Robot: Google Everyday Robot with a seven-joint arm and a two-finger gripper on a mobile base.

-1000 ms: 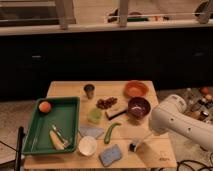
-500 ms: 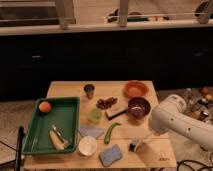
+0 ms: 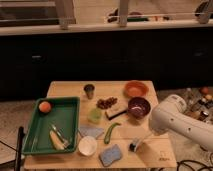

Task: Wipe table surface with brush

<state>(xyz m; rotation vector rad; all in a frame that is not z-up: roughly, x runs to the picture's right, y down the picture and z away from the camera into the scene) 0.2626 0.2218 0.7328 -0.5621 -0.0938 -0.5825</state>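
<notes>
Angling brush (image 3: 138, 143) head-down on table surface (image 3: 67, 90), near blue sponge (image 3: 111, 155).
Gripper (image 3: 152, 134) under white arm (image 3: 175, 117), at handle's top; jaws shut; tilt likely presses bristles for wiping.

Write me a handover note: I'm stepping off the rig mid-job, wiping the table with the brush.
End effector: at the white arm's lower end, over the table's front right, by the top of the brush handle; jaws shut.
Brush: head down at the table, right of the blue sponge.
Done: no visible sign of how much is wiped.
Left: wipe the table's bare parts.
</notes>
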